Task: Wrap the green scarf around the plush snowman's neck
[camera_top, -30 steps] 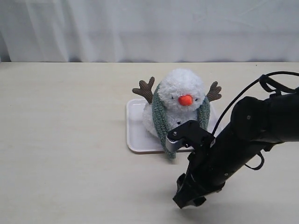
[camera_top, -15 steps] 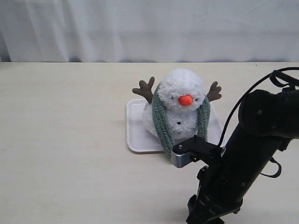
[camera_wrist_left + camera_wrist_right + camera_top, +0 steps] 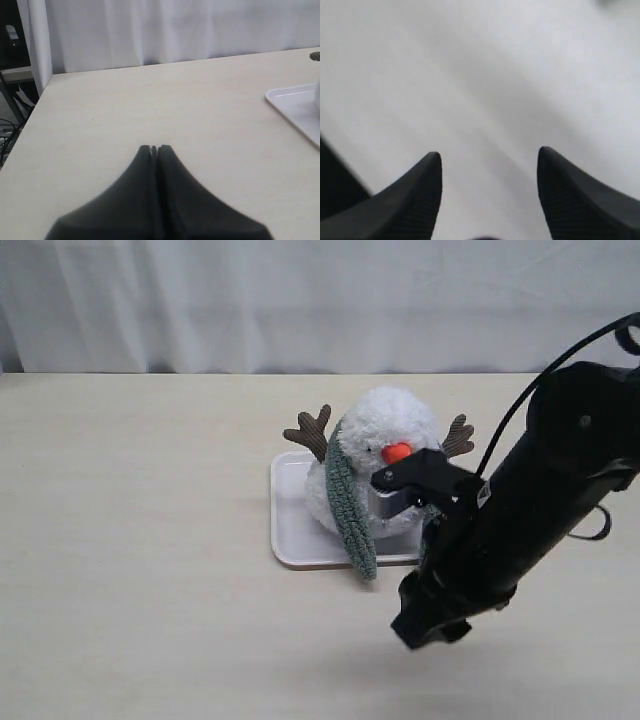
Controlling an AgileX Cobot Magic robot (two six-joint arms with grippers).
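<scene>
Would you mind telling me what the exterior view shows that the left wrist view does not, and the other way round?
Only the exterior view shows most of the plush snowman, with the green scarf hanging down its side, and the right arm in front of it. Only the left wrist view shows the left gripper, shut and empty, plus the table's side edge with dark clutter beyond it. Both show the pale table, the white curtain and the white tray, though the left wrist view catches just a corner of the tray.
</scene>
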